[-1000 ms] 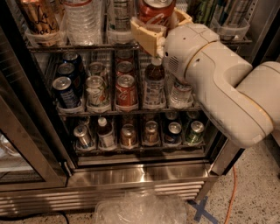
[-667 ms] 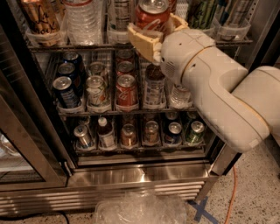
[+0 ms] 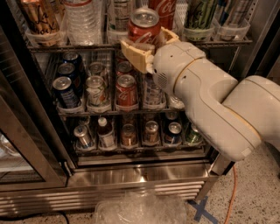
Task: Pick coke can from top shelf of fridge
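My gripper [image 3: 151, 43] is at the front of the fridge's [image 3: 131, 174] top shelf [image 3: 74, 45], with its cream fingers [image 3: 133, 54] either side of the coke can [image 3: 143, 27]. It is shut on the can, a red can with a silver lid, held upright just in front of the shelf's front rail. A second red Coca-Cola can [image 3: 165, 9] stands behind it on the shelf. My white arm [image 3: 210, 100] reaches in from the right and hides part of the middle shelf.
The top shelf also holds a water bottle [image 3: 81, 19], a green can [image 3: 199, 13] and clear trays [image 3: 41, 39]. Dark blue cans [image 3: 65, 89] and a red can [image 3: 126, 91] stand on the middle shelf. The glass door [image 3: 22, 153] at left is shut. A plastic bag [image 3: 140, 210] and an orange cable [image 3: 229, 192] lie on the floor.
My gripper and the coke can have moved a little to the left and out toward the camera, off the shelf's front rail.
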Robot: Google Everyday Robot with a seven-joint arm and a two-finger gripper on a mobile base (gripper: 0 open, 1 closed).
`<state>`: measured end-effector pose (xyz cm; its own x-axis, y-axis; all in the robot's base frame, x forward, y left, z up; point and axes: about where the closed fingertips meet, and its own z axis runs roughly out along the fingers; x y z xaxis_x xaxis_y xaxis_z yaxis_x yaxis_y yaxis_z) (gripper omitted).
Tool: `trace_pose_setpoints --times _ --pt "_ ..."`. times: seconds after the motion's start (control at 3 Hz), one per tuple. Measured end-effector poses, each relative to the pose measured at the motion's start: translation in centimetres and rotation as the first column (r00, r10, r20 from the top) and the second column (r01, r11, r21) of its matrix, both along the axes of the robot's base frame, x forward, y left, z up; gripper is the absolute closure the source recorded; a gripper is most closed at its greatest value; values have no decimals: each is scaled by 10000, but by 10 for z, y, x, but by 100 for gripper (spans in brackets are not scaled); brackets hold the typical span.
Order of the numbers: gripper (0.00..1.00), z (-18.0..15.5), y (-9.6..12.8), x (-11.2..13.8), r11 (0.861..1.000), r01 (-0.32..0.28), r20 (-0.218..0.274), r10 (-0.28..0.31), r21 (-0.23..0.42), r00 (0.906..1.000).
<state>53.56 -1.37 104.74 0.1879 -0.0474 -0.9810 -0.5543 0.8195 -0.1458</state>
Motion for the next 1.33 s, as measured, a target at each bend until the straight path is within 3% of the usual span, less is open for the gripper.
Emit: trace_pose_setpoints --times 0.33,0.67,1.0,1.33 --pt "100 -39 11 -17 9995 -218 -904 236 210 9956" --pt "100 -42 10 -19 9996 -198 -933 215 191 9954" --pt "100 -57 14 -46 9966 -607 -988 661 563 9929" --pt "100 -57 14 -46 9966 -608 -987 661 563 9929"
